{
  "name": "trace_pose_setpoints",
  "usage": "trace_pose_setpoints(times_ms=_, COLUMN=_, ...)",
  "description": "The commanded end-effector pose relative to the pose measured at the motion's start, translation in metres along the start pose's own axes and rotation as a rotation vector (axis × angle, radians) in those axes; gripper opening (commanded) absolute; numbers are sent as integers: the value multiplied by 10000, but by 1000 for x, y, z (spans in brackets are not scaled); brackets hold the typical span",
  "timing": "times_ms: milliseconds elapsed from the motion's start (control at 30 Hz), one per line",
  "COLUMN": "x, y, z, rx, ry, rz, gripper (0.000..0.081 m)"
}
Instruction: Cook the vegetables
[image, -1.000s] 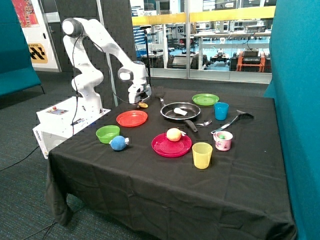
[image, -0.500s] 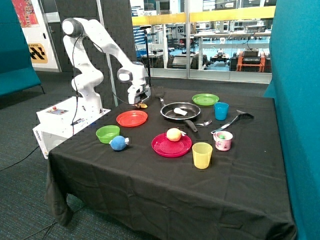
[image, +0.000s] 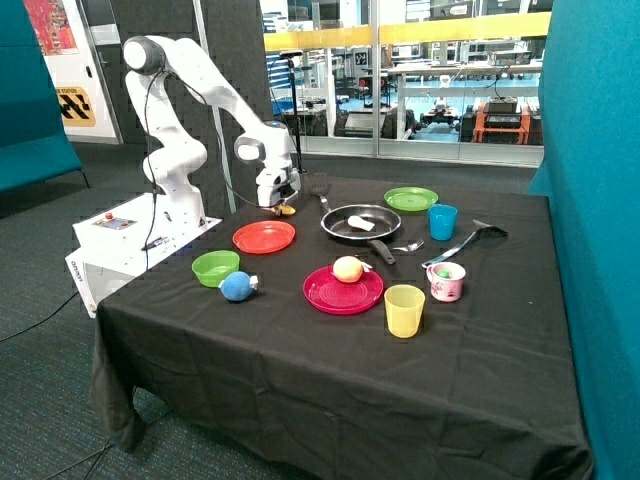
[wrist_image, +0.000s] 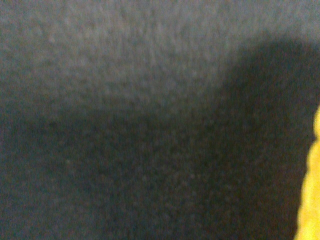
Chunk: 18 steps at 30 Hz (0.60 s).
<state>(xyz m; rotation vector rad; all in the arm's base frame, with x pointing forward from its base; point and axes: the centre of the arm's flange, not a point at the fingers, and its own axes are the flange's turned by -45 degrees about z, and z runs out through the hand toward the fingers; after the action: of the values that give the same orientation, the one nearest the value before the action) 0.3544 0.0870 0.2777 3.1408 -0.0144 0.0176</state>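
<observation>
The round black pan (image: 360, 221) holds the flat whitish piece (image: 360, 224); my claw (image: 279, 203) is at the yellow piece (image: 287, 210), its grip I cannot tell.

Black tablecloth (image: 330, 370); black pan (image: 360, 221) holding a whitish chunk (image: 361, 224); orange-red plate (image: 264, 237) at its nine o'clock; magenta plate (image: 343, 291) (yellow-pink fruit (image: 347, 268) on it); blue ball (image: 237, 287); yellow cup (image: 404, 310).

Whitish flat oblong chunk (image: 360, 223) lies flat inside the black frying pan (image: 361, 221), near the pan's middle toward the handle side. Pale-yellow oval piece (image: 287, 210) sits low at the black-clothed bench (image: 330, 360) beyond the orange plate (image: 264, 237), outside the pan; in the wrist view only a yellow edge (wrist_image: 311, 190) shows against dark cloth.
</observation>
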Motion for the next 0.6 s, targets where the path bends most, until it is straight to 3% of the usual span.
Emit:
trace_pose_setpoints(times_ms=0, x=6, y=7, z=-43, rx=9, ry=-112, rz=-334, gripper=0)
trace_pose_setpoints(times_ms=333, x=16, y=13, z=-66, rx=11, ry=-112, rz=-787, gripper=0)
trace_pose_setpoints(times_ms=567, x=36, y=10, z=-75, rx=14, ry=-112, rz=-1243, gripper=0)
